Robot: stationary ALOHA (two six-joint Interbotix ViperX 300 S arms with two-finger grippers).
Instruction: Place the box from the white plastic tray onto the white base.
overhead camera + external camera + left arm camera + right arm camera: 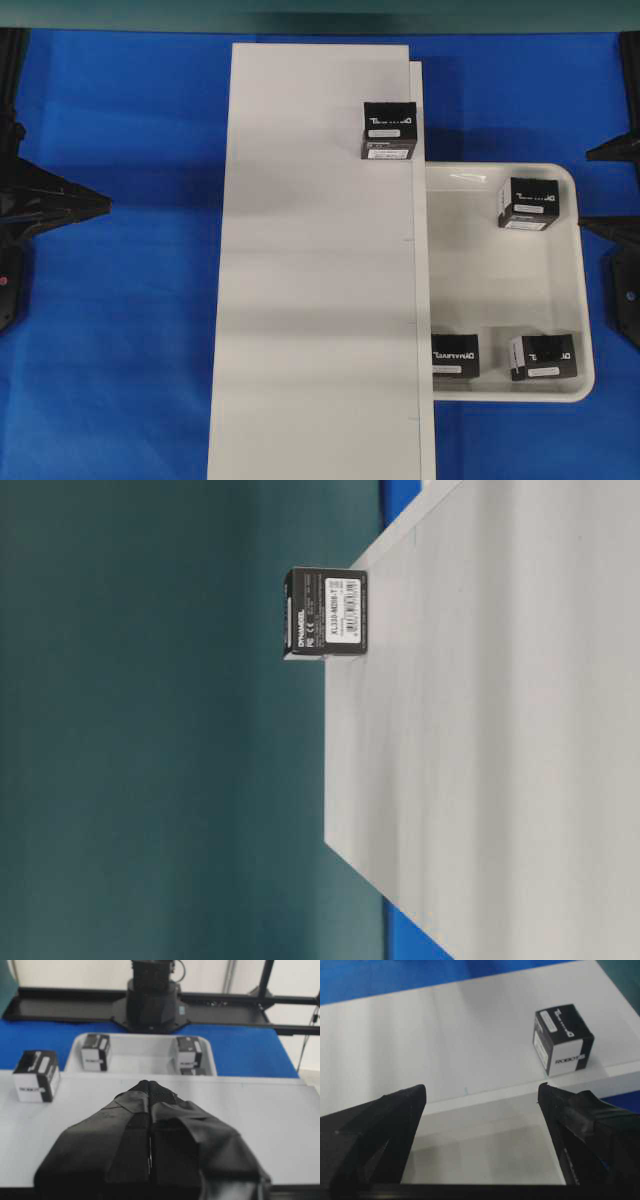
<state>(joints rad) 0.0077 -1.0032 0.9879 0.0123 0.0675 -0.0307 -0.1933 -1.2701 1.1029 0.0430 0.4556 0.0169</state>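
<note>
Closed tight and empty, your left gripper (150,1085) fills the near wrist view; your right gripper (482,1095) hangs wide open, holding nothing. One box (389,130) sits on the white base (310,300) at about one o'clock; three stay in the white plastic tray (585,300). You're between picks: likely next, lower the right gripper around a tray box (530,203) at three o'clock.
</note>
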